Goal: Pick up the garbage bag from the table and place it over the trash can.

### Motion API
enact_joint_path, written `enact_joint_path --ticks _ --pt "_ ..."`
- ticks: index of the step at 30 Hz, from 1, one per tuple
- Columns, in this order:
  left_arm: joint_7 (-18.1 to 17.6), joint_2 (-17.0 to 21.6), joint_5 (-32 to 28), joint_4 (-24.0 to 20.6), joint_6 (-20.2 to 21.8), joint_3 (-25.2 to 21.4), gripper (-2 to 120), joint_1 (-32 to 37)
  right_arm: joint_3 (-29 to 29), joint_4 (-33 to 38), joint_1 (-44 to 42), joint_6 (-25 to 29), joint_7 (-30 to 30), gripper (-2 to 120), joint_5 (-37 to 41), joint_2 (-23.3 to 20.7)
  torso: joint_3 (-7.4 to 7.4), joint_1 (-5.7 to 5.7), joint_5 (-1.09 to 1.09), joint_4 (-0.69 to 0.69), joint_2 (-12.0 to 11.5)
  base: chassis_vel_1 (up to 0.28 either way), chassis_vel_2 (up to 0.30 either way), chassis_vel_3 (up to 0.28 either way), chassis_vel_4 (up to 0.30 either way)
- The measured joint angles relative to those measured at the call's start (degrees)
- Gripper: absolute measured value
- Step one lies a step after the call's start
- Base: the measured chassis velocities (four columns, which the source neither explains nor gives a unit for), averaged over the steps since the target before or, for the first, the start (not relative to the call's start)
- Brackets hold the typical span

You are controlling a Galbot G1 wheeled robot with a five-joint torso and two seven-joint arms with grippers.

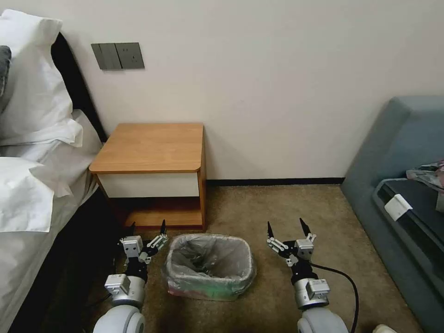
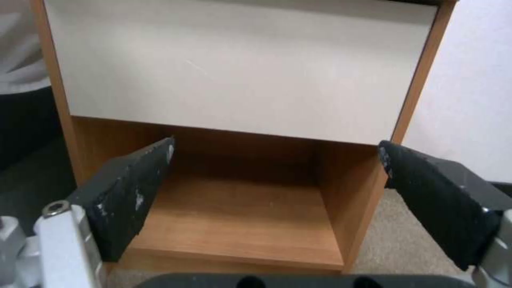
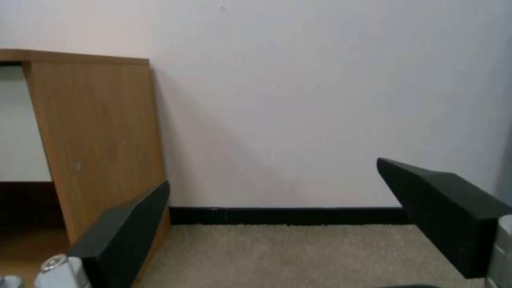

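The translucent grey garbage bag (image 1: 208,259) lines the small trash can (image 1: 206,290) on the carpet, its film folded over the rim all round. My left gripper (image 1: 148,226) hangs open just left of the can and my right gripper (image 1: 285,224) hangs open just right of it, both with nothing between their fingers. Behind the can stands the table (image 1: 150,148) with a bare orange-brown top. The left wrist view has the left gripper (image 2: 276,148) facing the table's white drawer front (image 2: 240,72) and low shelf. From the right wrist, the right gripper (image 3: 272,174) faces the wall beside the table's side panel (image 3: 101,136).
A bed with white pillows (image 1: 32,185) runs along the left, close to my left arm. A grey-blue sofa (image 1: 407,194) stands at the right with a patterned cloth bundle (image 1: 428,173) on it. Open carpet (image 1: 277,203) lies between table and sofa.
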Motion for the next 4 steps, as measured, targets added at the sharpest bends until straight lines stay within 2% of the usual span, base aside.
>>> enact_joint_path --ticks 4 --pt "-0.01 0.00 -0.02 -0.01 0.02 0.00 100 0.00 -0.02 0.01 0.01 -0.01 0.00 100 0.02 -0.01 0.00 0.00 0.00 0.00 0.00 0.000 0.000 0.000 0.000"
